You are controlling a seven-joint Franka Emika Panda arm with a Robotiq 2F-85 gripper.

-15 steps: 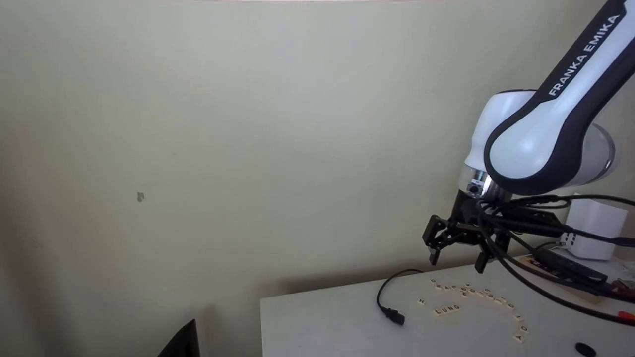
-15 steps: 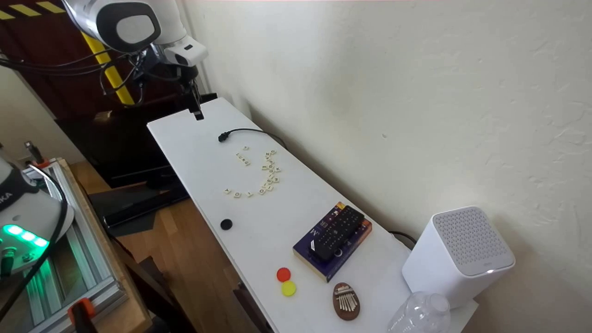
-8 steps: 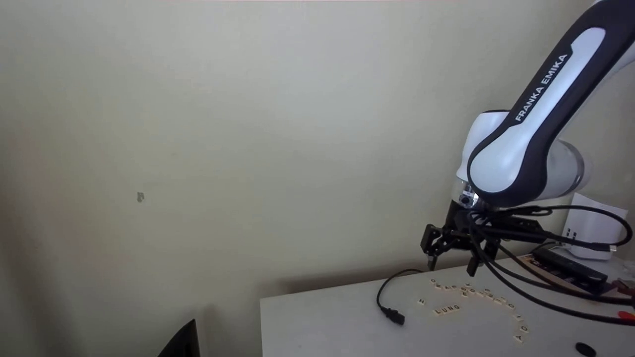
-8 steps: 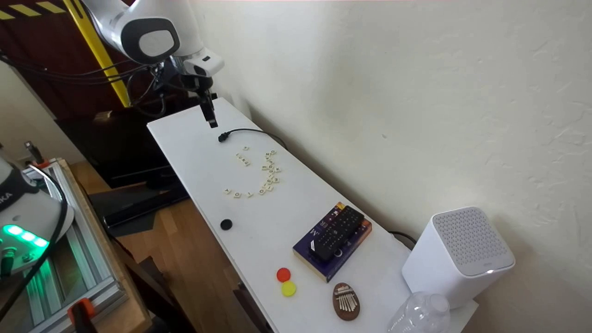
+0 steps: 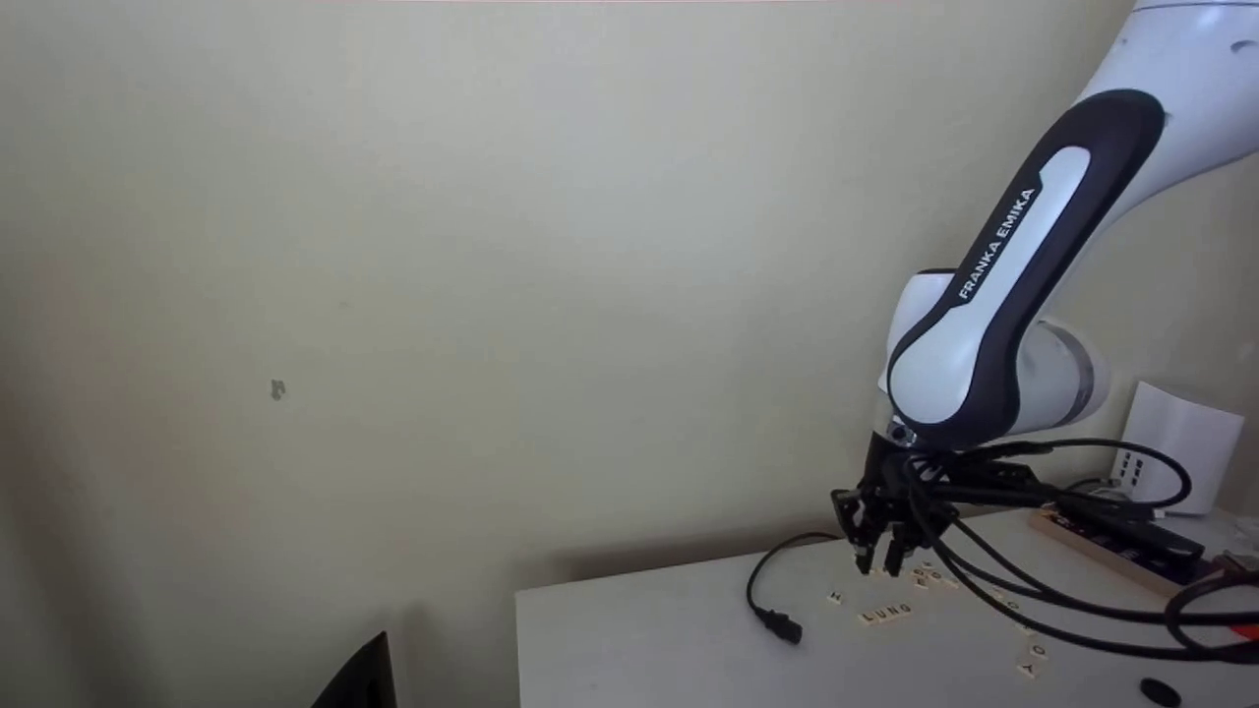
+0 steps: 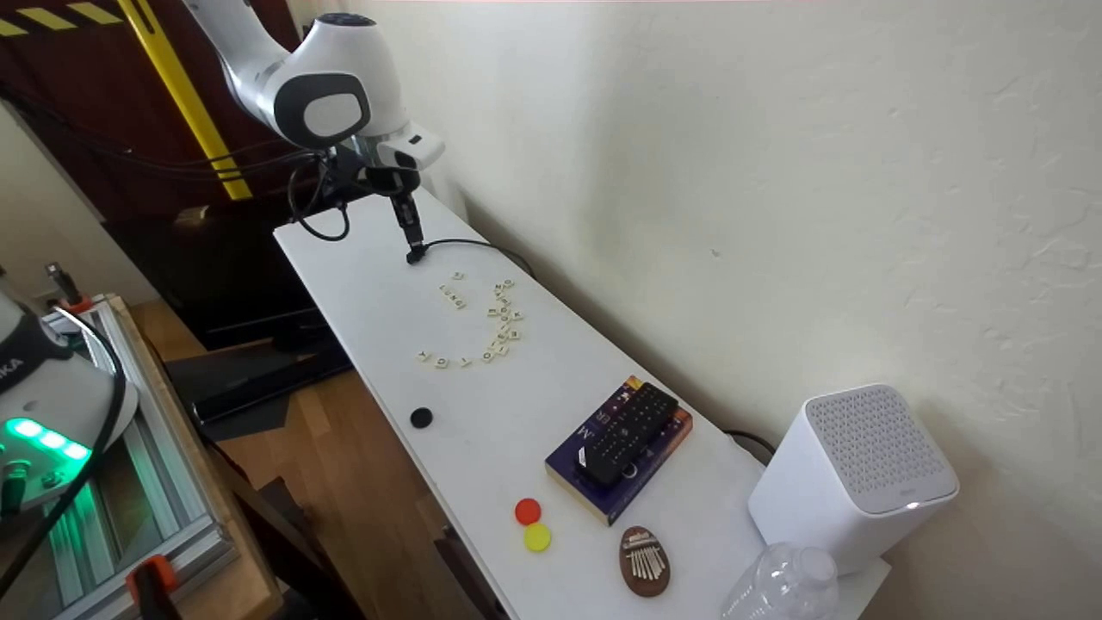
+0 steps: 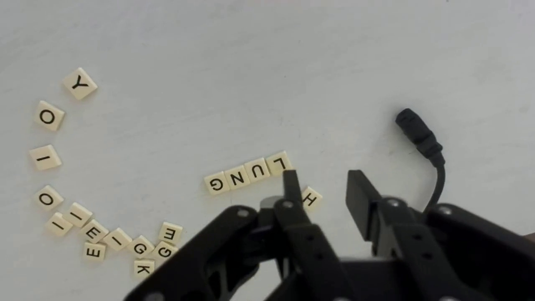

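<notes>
My gripper (image 7: 322, 171) hangs above the white table, its fingers partly drawn together with an open gap and nothing held. In the wrist view a cream letter tile marked H (image 7: 311, 197) lies below this gap, partly covered by one finger. Beside it, tiles in a row (image 7: 256, 169) read LUNG; a fingertip overlaps the L corner. Several more tiles (image 7: 80, 83) curve away to the left. A black cable plug (image 7: 418, 131) lies to the right. In both exterior views the gripper (image 5: 878, 568) (image 6: 416, 245) is low over the table's far part, near the plug and tiles.
A dark blue book (image 6: 568, 461) carries a black remote (image 6: 628, 435). Around it lie a black disc (image 6: 421, 418), red disc (image 6: 528, 511), yellow disc (image 6: 537, 537) and thumb piano (image 6: 645, 561). A white speaker-like box (image 6: 878, 456) and clear bottle (image 6: 783, 590) stand at the table's end. A wall runs alongside.
The arm has come down closer to the table, moving left in an exterior view. The gripper's fingers have drawn much closer together. The tiles and plug have not moved.
</notes>
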